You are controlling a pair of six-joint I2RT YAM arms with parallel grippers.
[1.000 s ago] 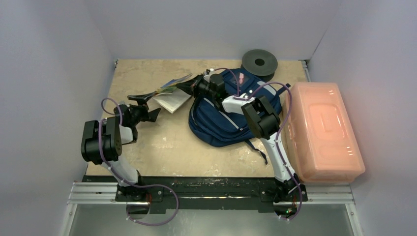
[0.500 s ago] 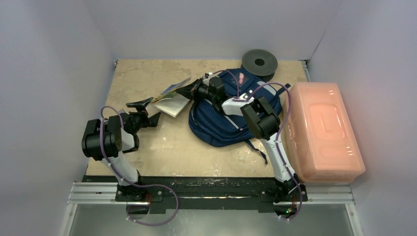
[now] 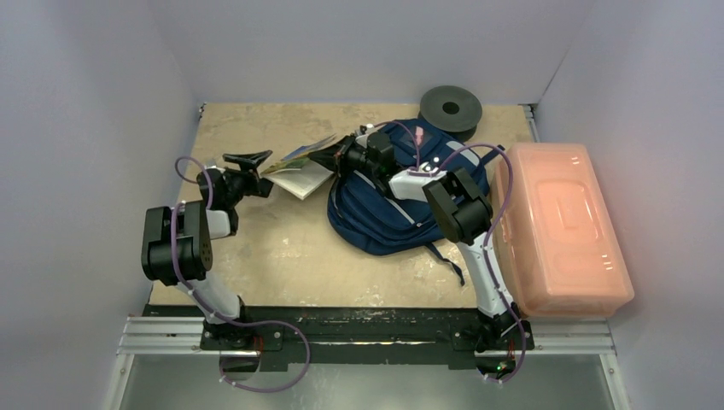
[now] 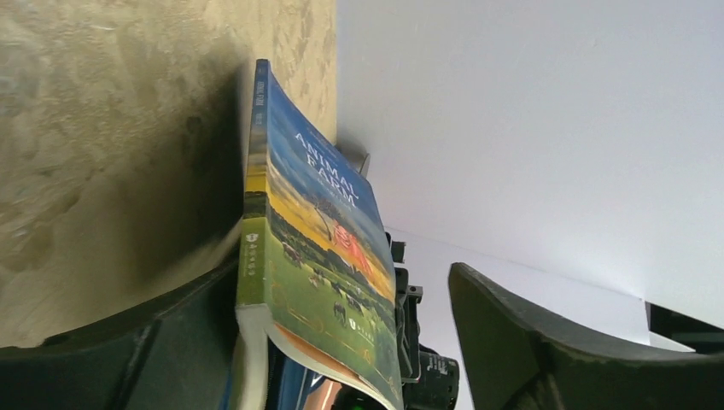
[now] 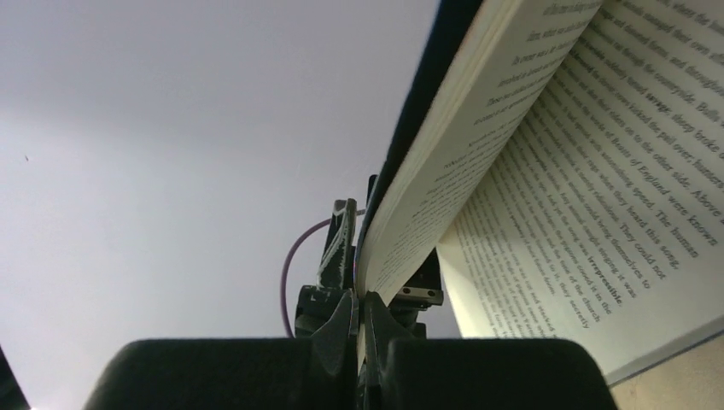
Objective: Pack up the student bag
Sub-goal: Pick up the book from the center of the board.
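Note:
The student bag (image 3: 380,213), navy blue, lies in the middle of the table. Just left of its top a paperback book (image 3: 299,167) is held up off the table, partly fanned open. My right gripper (image 3: 331,156) is shut on the book's edge; in the right wrist view the jaws (image 5: 363,303) pinch the cover and a few pages (image 5: 546,162). My left gripper (image 3: 256,169) is open around the book's other end. In the left wrist view the book (image 4: 312,248) stands between the fingers (image 4: 529,333), close to the left one and apart from the right.
A pink translucent plastic box (image 3: 559,231) fills the table's right side, touching the bag. A black round spool (image 3: 450,107) sits at the back behind the bag. White walls close in on three sides.
My left arm has moved only slightly beside the book, and its open jaws now straddle the book's free end. The right gripper keeps its hold on the book.

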